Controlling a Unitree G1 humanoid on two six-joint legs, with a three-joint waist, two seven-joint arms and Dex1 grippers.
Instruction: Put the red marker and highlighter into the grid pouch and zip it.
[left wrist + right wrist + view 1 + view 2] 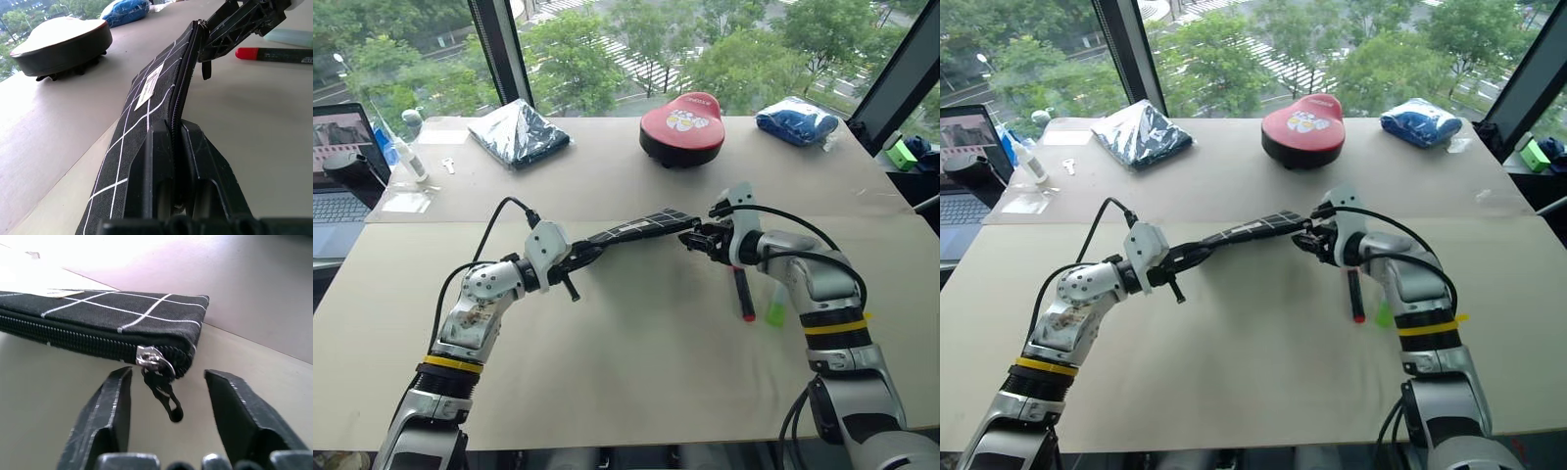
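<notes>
Big windows with green trees behind a pale desk. Holding the grid pouch up off the desk, left pincer clamped tight on one end, zipper edge facing sideways. Hovering at the far end, right pincer standing part open, black pull strap dangling between the two fingers, not yet pinched. Lying on the desk under the right arm: red marker and, just beside it, green highlighter, both still outside the pouch. Best bet here: closing squarely on the strap just below the metal slider, then dragging straight along the teeth toward the left pincer, keeping the pouch taut so the fabric avoids bunching.
</notes>
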